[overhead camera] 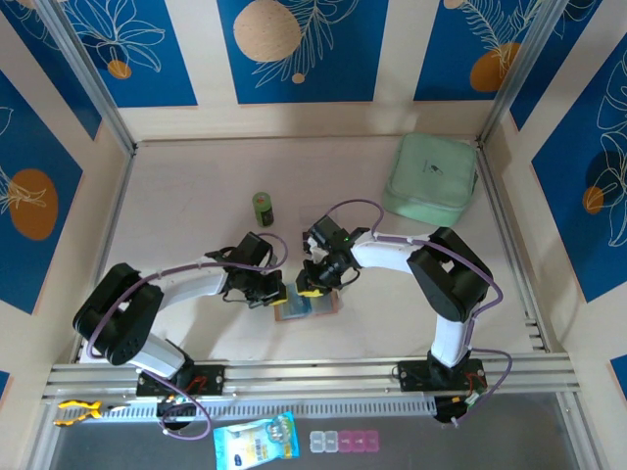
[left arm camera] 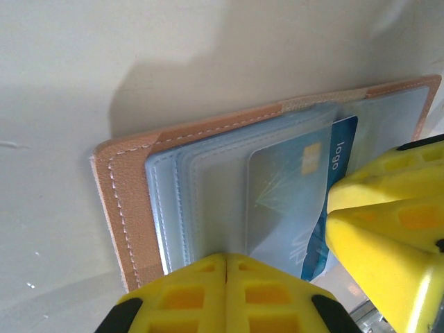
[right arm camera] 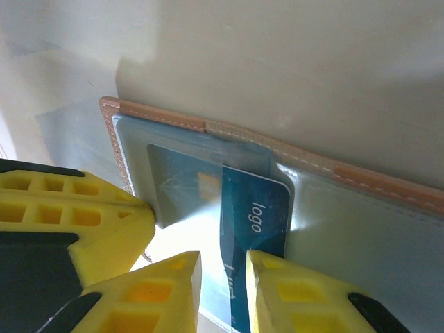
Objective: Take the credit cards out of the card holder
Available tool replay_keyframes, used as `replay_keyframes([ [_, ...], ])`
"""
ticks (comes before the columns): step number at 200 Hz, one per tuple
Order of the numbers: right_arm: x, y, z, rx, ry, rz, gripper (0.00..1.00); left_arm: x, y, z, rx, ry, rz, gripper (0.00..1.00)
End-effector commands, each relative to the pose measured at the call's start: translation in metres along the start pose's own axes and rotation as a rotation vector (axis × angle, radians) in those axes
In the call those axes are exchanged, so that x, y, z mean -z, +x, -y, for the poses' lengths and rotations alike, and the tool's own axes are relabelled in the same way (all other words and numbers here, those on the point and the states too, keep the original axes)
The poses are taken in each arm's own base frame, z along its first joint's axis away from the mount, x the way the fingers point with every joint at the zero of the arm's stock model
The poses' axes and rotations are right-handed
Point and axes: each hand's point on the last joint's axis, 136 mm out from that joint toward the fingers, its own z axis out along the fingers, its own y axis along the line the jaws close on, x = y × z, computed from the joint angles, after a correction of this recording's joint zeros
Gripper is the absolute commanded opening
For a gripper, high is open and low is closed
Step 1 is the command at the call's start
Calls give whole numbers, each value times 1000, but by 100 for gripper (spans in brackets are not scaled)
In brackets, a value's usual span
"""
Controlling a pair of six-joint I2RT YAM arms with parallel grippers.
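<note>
The holder (right arm camera: 159,114) lies open, flat on the table (overhead camera: 196,196). A blue card (right arm camera: 253,215) pokes half out of its pocket, long axis pointing at the right gripper (right arm camera: 223,277), whose fingers sit narrowly apart astride its edge; pinched or not, I can't tell. The left gripper (left arm camera: 225,267), fingers together, sits at the holder's edge.
</note>
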Motion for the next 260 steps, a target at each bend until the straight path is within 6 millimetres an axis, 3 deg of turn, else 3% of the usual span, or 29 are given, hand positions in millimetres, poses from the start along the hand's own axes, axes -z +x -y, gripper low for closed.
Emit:
replay_keyframes([
  [1, 8, 4, 4, -15, 27, -2, 25, -1, 4, -10, -1, -31, -10, 0],
  [59, 19, 0, -8, 28, -1, 41, 26, 6, 1, 2, -16, 2, 1, 0],
  [147, 21, 7, -1, 8, 0, 35, 26, 3, 5, 24, -30, 59, -29, 0],
  [260, 6, 11, 14, -36, 14, -20, 27, -9, 13, -3, -8, -33, -58, 0],
])
